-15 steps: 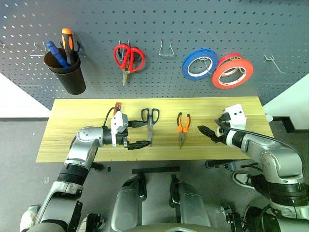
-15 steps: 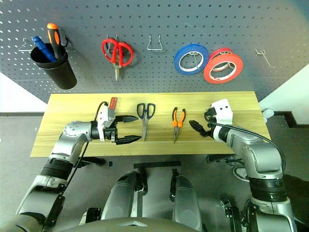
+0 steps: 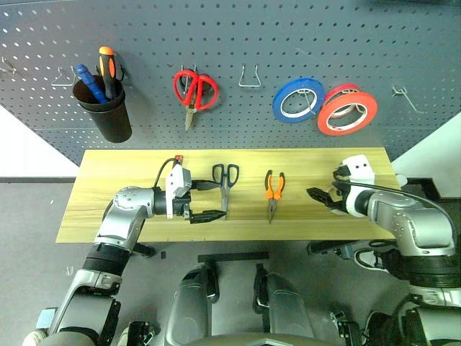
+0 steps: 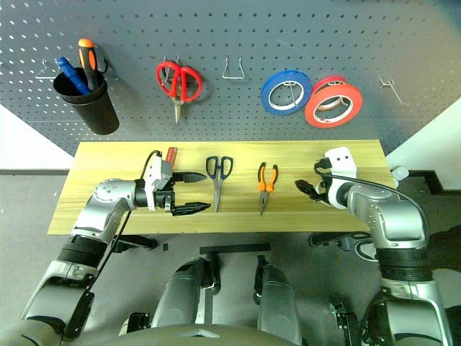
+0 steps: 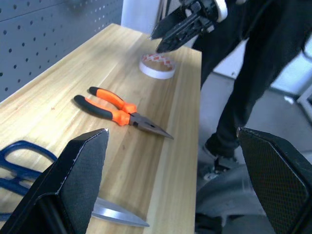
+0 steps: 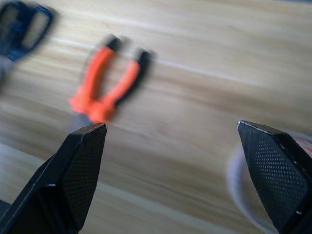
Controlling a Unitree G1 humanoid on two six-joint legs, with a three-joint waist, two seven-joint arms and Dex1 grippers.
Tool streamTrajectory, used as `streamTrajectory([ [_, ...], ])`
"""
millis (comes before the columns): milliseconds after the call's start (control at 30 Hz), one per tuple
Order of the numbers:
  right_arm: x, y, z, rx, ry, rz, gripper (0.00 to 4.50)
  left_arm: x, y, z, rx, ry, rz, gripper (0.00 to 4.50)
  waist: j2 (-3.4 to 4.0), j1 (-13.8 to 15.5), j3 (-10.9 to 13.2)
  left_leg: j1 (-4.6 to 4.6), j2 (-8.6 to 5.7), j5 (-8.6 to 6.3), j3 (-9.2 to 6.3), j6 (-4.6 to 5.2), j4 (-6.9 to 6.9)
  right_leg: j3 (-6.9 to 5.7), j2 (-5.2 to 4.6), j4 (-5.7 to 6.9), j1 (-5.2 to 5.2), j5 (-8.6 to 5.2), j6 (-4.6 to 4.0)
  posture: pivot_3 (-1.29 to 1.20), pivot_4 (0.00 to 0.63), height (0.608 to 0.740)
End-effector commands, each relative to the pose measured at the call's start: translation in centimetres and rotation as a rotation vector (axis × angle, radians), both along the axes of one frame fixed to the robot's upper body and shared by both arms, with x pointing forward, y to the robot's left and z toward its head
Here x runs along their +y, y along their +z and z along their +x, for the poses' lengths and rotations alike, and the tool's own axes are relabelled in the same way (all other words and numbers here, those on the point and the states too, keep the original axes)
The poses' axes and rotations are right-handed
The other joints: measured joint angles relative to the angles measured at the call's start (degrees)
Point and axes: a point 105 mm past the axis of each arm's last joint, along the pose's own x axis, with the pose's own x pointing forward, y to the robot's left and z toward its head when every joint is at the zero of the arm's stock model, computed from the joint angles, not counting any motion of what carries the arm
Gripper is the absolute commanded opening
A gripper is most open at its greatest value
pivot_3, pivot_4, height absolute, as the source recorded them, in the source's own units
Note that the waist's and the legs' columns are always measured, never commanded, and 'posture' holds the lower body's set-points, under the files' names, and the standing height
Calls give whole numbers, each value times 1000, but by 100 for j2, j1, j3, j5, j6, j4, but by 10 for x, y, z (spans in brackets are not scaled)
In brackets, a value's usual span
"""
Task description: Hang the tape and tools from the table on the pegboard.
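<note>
Grey-blue pegboard (image 3: 238,43) backs the wood table (image 3: 115,180); scissors (image 3: 224,184), pliers (image 3: 273,192) sit mid-table, tape (image 5: 157,66) near its right end. Left gripper (image 3: 209,201) and right gripper (image 3: 320,198) gape empty; the right has shifted rightward.

I count three tools on my worktop (image 3: 108,180): one pair of pliers (image 3: 273,189), one pair of dark-handled scissors (image 3: 224,180), one red-handled screwdriver (image 4: 170,153). One whitish tape roll (image 5: 157,67) too. On the pegboard (image 3: 288,36): three coloured tape rolls (image 3: 297,99), one pair of red scissors (image 3: 193,90), one black cup (image 3: 106,112) holding two screwdrivers (image 3: 108,68).
</note>
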Motion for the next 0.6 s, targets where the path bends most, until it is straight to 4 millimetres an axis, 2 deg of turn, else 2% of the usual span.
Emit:
streamTrajectory([
  [33,-19,-11,-8,43,3,-44,4500,-10,2,0,-22,-16,53,4422,-7,-28,-65,0,0,-1,0,2,0,0,0,0,0,0,0,99,144,732],
  [167,-28,-14,-10,63,43,-57,4500,-19,-6,3,-29,11,91,4422,3,-90,-141,14,3,-9,-1,15,1,2,3,2,6,2,0,81,152,732],
  [367,-24,-17,5,74,107,-85,4500,-30,1,18,-24,106,49,4422,5,-184,-143,16,23,-9,-19,15,36,0,22,10,15,19,-27,76,174,732],
  [533,-24,-19,17,104,98,-84,4500,-28,4,27,-84,149,78,4422,5,-202,-141,13,29,-13,-30,20,74,1,15,11,28,21,-29,104,233,732],
  [600,-20,-19,18,122,113,-71,4500,-25,3,35,-114,189,110,4422,1,-196,-129,15,28,-14,-28,22,74,2,7,11,27,22,-32,127,277,732],
])
